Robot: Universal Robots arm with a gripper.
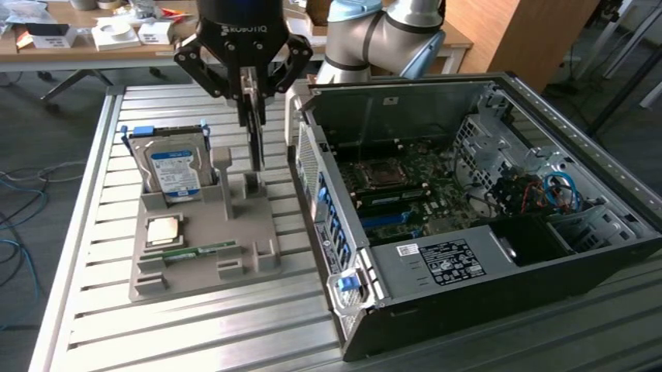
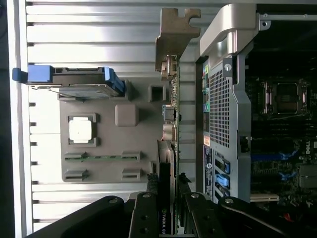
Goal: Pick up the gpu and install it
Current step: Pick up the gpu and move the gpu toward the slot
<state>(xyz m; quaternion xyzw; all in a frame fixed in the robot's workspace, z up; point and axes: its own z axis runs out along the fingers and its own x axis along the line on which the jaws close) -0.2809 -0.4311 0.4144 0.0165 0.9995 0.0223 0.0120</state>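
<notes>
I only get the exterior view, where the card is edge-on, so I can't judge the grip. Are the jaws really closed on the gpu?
Observer: Yes. The wrist view shows the jaws pinching the gpu from both faces, at the end with white lettering.
Operator: Where is its metal bracket?
Observer: The bracket is at the opposite end, away from the jaws.
Operator: Is the card over the open case?
Observer: No. Seen from the wrist, it lines up over the edge of the grey fixture, beside the computer case and not over its interior.
</notes>
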